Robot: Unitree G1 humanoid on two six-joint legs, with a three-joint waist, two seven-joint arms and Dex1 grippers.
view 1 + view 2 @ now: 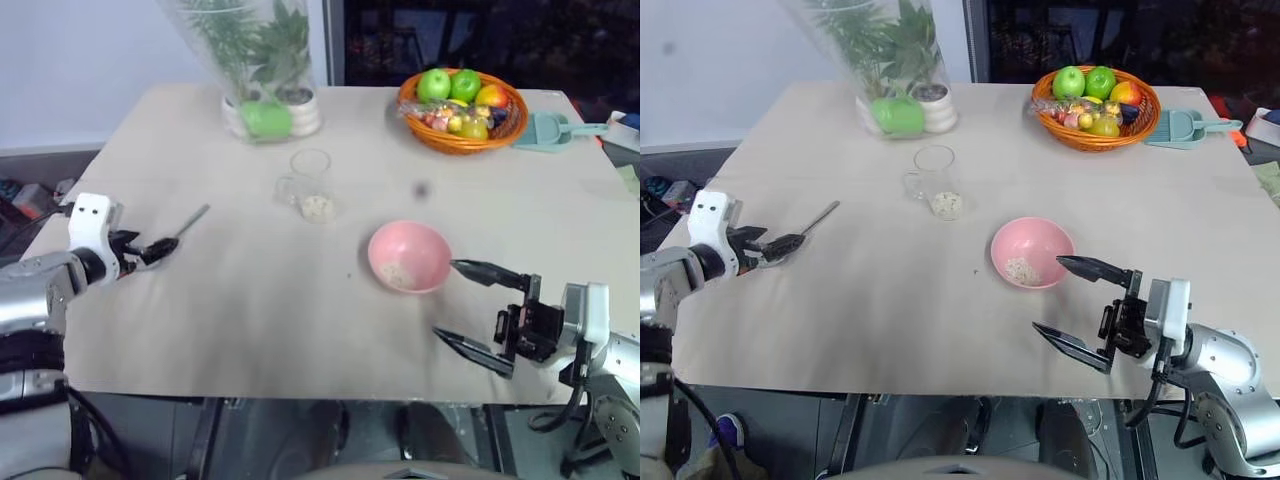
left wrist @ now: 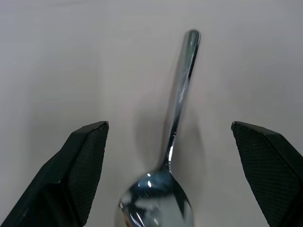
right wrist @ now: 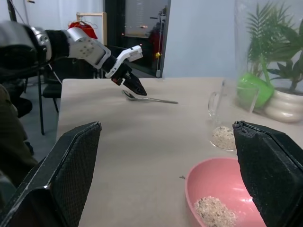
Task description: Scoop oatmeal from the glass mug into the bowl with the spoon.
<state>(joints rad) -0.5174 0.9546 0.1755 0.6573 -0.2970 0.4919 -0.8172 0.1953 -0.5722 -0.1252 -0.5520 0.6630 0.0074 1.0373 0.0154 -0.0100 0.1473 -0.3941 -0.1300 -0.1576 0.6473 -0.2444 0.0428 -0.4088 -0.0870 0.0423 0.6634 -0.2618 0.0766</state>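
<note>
**Desk-side:** Where does the job stand?

**Me:** On the wide beige desk (image 1: 890, 330), the small round pink bowl (image 1: 1032, 252) already has a little heap of pale oatmeal flakes (image 1: 1020, 270) in it. The clear glass mug with the side handle (image 1: 934, 181), beyond it near mid-desk, has a thin layer left at the bottom. So some is across and some is not. The slim silver spoon (image 1: 805, 232) lies flat near the desk's left edge, bowl end toward my left hand (image 1: 768, 250), which hangs over it with fingers spread wide, gripping nothing. I judge a pick-up comes next.

**Desk-side:** Room to move?

**Me:** Plenty between spoon, mug and bowl, all well apart. My right hand (image 1: 1076, 306) sits wide open and empty just beside the bowl, near the front edge. The tall plant vase (image 1: 888, 60), orange woven fruit basket (image 1: 1095, 105) and teal scoop (image 1: 1195, 128) keep to the far side.
</note>
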